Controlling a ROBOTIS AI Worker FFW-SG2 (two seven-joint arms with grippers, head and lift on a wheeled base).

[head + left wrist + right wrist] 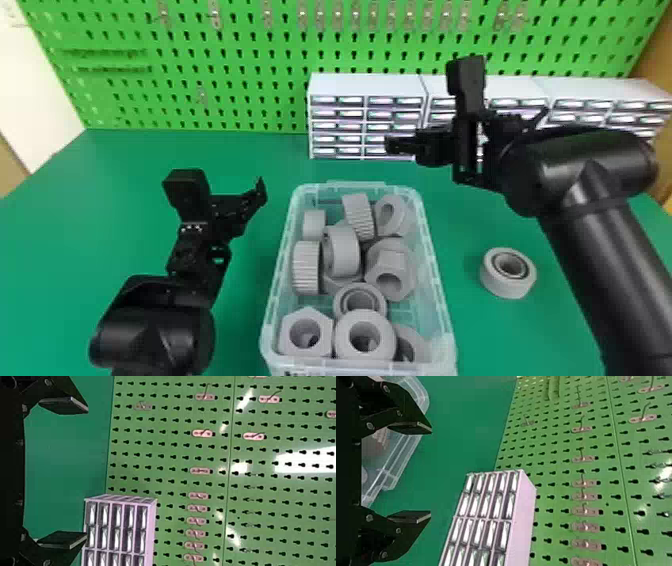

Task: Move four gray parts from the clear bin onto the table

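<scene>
From where I stand, one thick gray ring-shaped part [509, 291] lies flat on the green table [140, 165], right of the clear plastic bin [434, 270]; assorted gray hexagonal, round and ribbed parts [345, 252] are heaped inside. Left gripper [237, 207]: left of the bin, fingers apart. Right gripper [467, 131]: raised before white multi-drawer cabinets [367, 85], fingers apart. Green perforated pegboard [240, 60] stands behind

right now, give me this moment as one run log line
Left gripper: open, empty | Right gripper: open, empty | Clear bin: holds gray parts | Table: one gray ring, right of bin
</scene>
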